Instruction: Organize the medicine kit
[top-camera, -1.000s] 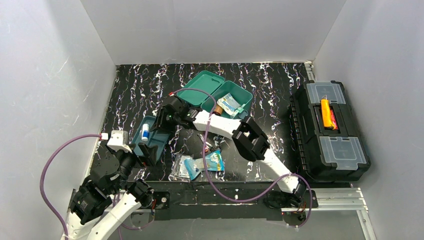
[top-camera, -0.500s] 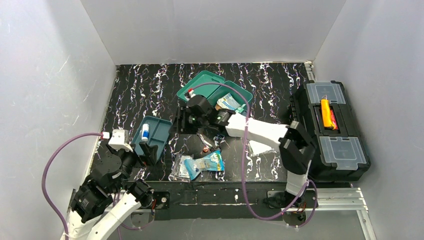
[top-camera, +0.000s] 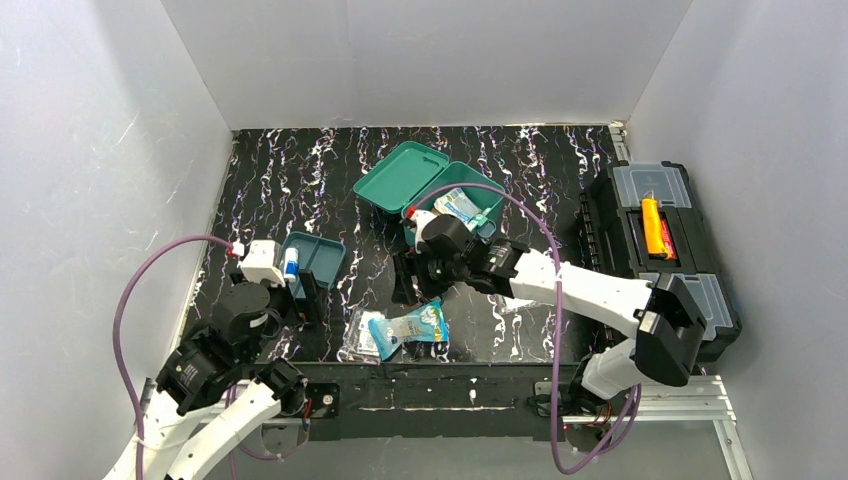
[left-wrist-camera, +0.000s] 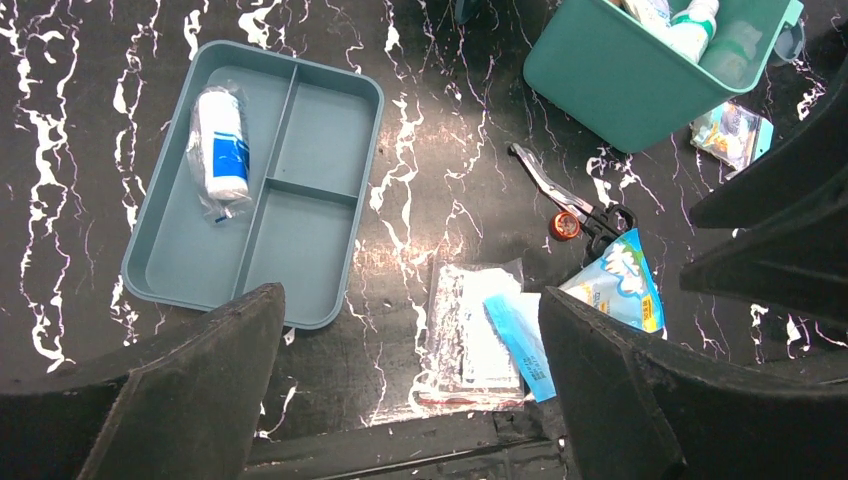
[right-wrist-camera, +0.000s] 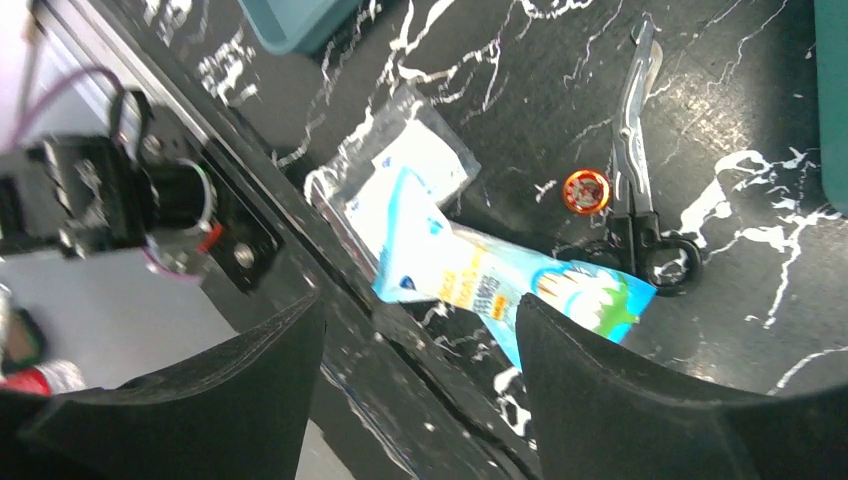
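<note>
1. Two hands are hanging low over the black marbled counter (top-camera: 270, 170), and both are standing wide open with nothing between their fingers.
2. The left hand (left-wrist-camera: 406, 296) is hovering clear of every item, and its two dark fingers (left-wrist-camera: 180, 390) are framing the lower corners of its wrist view.
3. The medicine kit (left-wrist-camera: 640, 80) is sitting well ahead of the left hand, over toward its right finger. Its lid (top-camera: 398, 173) is lying back open, and packets and a small bottle are showing inside.
4. The kit's blue-teal inner tray (left-wrist-camera: 300, 235) is lying out of the box, flat on the counter, just ahead of the left hand's left finger. A white cylinder with blue marking (left-wrist-camera: 220, 148), in clear wrap, is resting in the tray's long compartment.
5. The right hand (right-wrist-camera: 418, 300) is hanging above a blue-and-white packet (right-wrist-camera: 480, 270), which is partly overlapping a clear packet (right-wrist-camera: 410, 160). Both packets are showing in the gap between its fingers.
6. Closed scissors (right-wrist-camera: 632, 170) with black loops and, beside them, a small round orange-red item are lying just beyond the blue-and-white packet, toward the right hand's right finger, between that hand and the kit.
7. A black toolbox (top-camera: 660, 250) is sitting well apart from the right hand, back beyond its arm's elbow, with something orange showing in its middle.
</note>
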